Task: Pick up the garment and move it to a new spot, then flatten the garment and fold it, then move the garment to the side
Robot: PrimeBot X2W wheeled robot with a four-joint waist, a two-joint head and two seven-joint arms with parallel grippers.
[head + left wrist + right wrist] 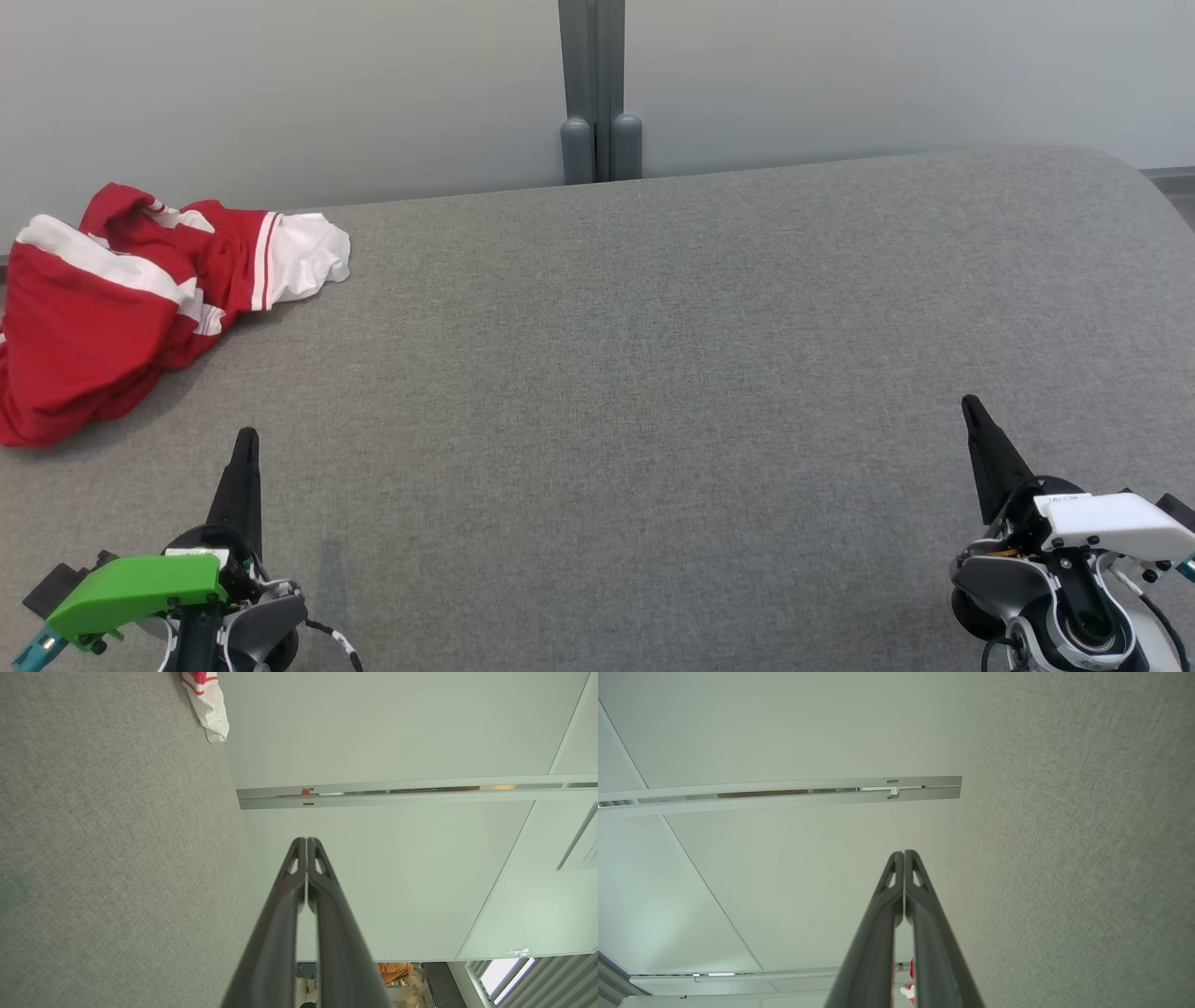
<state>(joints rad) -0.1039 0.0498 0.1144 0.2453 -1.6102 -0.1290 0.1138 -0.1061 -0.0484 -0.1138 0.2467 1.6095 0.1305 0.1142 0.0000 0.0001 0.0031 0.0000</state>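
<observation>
The garment (121, 308) is red with white bands and lies crumpled at the far left of the grey table (653, 373); its white end (210, 709) appears at the top of the left wrist view, and a small red and white bit (909, 980) shows beside the fingers in the right wrist view. My left gripper (247, 439) is at the lower left, shut and empty, to the near right of the garment and apart from it. My right gripper (971, 406) is at the lower right, shut and empty, far from the garment. Both pairs of fingertips (306, 842) (903, 855) are pressed together.
A pale wall runs behind the table, with a grey post (597, 93) at its middle. The table's far right corner (1120, 168) is rounded. A wide stretch of grey cloth surface lies between the two grippers.
</observation>
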